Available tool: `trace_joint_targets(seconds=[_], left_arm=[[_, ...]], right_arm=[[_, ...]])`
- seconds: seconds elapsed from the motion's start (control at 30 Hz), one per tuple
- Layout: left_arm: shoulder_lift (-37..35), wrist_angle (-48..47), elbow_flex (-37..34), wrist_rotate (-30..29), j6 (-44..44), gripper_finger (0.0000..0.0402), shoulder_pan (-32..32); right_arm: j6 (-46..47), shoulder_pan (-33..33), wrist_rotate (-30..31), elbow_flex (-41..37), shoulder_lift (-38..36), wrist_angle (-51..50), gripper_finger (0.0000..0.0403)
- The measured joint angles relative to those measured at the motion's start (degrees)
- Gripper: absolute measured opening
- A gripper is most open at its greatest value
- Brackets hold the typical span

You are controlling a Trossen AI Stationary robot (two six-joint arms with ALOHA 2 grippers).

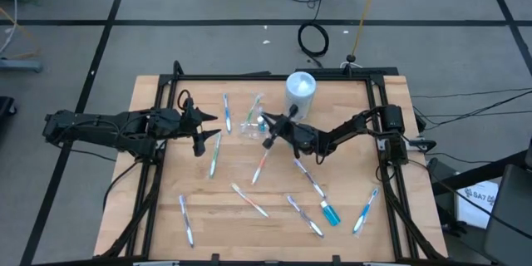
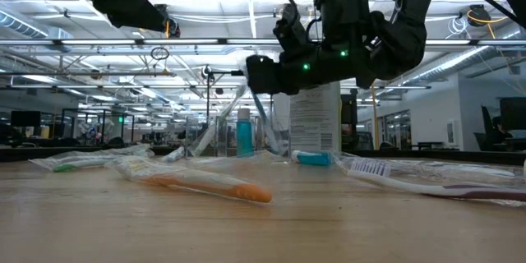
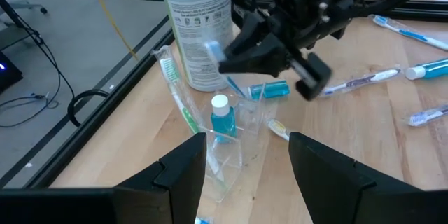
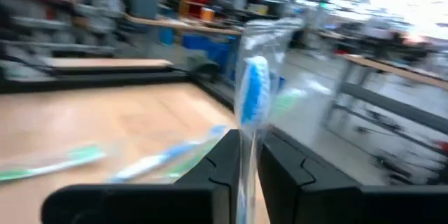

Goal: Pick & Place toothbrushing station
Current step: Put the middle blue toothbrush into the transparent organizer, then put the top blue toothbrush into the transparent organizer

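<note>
The clear plastic cup (image 3: pixel 227 155) stands on the table in front of the white canister (image 1: pixel 300 91). A blue tube (image 3: pixel 222 117) stands in the cup, and a green toothbrush (image 3: pixel 178 96) leans out over the cup's rim. My right gripper (image 1: pixel 270 130) hovers just above the cup, shut on a wrapped blue-and-white toothbrush (image 4: pixel 253 98). My left gripper (image 1: pixel 204 130) is open and empty, left of the cup, with its fingers (image 3: pixel 183 171) pointing at it. Several more toothbrushes lie loose on the table. My right gripper pinches the wrapped toothbrush's handle (image 4: pixel 245 155) between its two fingers, and the blue brush head stands out past the fingertips. The toothbrush is lifted off the table and slants down toward the cup (image 2: pixel 261 115). I cannot tell whether its lower end touches the cup.
Loose toothbrushes lie toward the table's near edge: an orange one (image 1: pixel 262 166), white ones (image 1: pixel 249 200) (image 1: pixel 186 219) (image 1: pixel 304 215) and a blue one (image 1: pixel 366 210). A blue tube (image 1: pixel 331 213) lies at the near right. The black frame rails (image 1: pixel 158 166) run along both sides of the table.
</note>
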Motion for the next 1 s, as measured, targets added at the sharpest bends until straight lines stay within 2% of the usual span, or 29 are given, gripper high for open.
trace_joint_targets(seconds=[0.1, 0.4, 0.6, 0.7, 0.8, 0.9, 1.0], left_arm=[[0.0, 0.0, 0.0, 0.01, 0.0, 0.0212, 0.01], [-0.01, -0.43, -0.03, 0.07, -0.41, 0.0212, 0.0], [0.0, -0.46, -0.07, 0.14, -2.85, 0.0212, -0.02], [0.0, -0.46, -0.07, 0.14, -5.26, 0.0212, -0.02], [-0.01, -0.85, -0.07, 0.11, -8.62, 0.0212, -0.02], [0.04, -1.89, -0.07, -0.33, -12.87, 0.0212, -0.02], [0.86, -2.94, -0.07, -1.99, -17.23, 0.0212, -0.04]], right_arm=[[-0.91, -0.04, 4.03, 0.0, 0.0, -0.13, 0.006], [-1.56, 0.11, 4.05, 0.0, -0.48, -0.41, 0.0122], [-7.01, 1.46, 4.01, 0.0, -6.22, -1.45, 0.0154], [-11.45, 2.22, 3.73, 0.0, -11.62, -7.74, 0.0161], [-11.03, 2.56, 3.56, 0.0, -17.97, -18.99, 0.0162], [-4.98, 2.56, 3.25, 0.0, -24.14, -33.3, 0.0162], [3.94, 2.34, -0.63, 0.0, -29.42, -47.65, 0.0163]])
